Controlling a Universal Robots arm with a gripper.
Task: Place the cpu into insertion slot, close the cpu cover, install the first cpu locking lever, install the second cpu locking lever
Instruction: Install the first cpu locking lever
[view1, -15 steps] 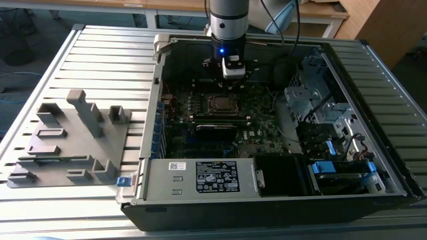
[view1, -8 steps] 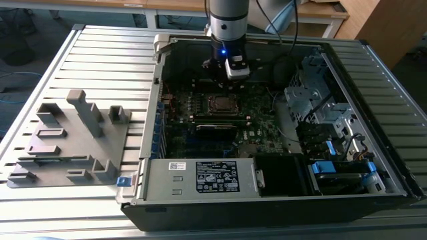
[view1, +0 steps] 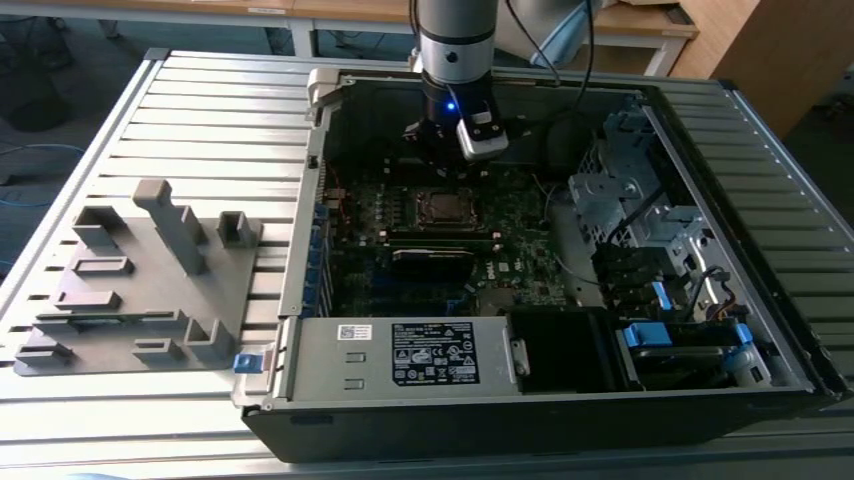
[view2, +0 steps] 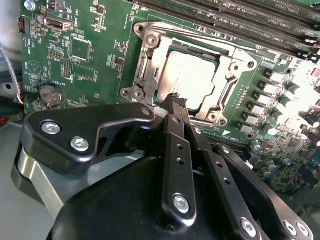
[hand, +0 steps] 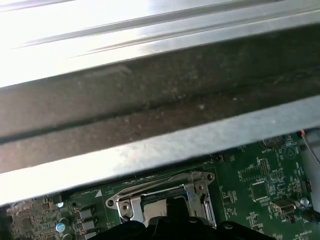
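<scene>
Hovering over the socket w/ jaws together, gripper (view2: 178, 101) sits just above the cpu (view2: 192, 80).

Second wrist view: both black fingers (view2: 175, 150) run side by side to a closed tip, nothing between them, tip near one edge of the cpu; can't tell if it touches. Cpu lies flat in the insertion slot (view2: 227, 95), silver-grey top showing through the window of the cpu cover (view2: 150, 60), which lies down around it. Motherboard (view2: 85, 55) green, round coin cell (view2: 51, 93) off to one side. First wrist view: cover (hand: 165, 192) and board (hand: 260, 175) below a bright metal case wall (hand: 150, 150). Exterior view: arm (view1: 454, 60) reaches down into the open pc case (view1: 400, 355) over the slot (view1: 442, 206); grey fixture block (view1: 147, 280) sits on the slatted table (view1: 214, 120), exterior view's left of the case.
</scene>
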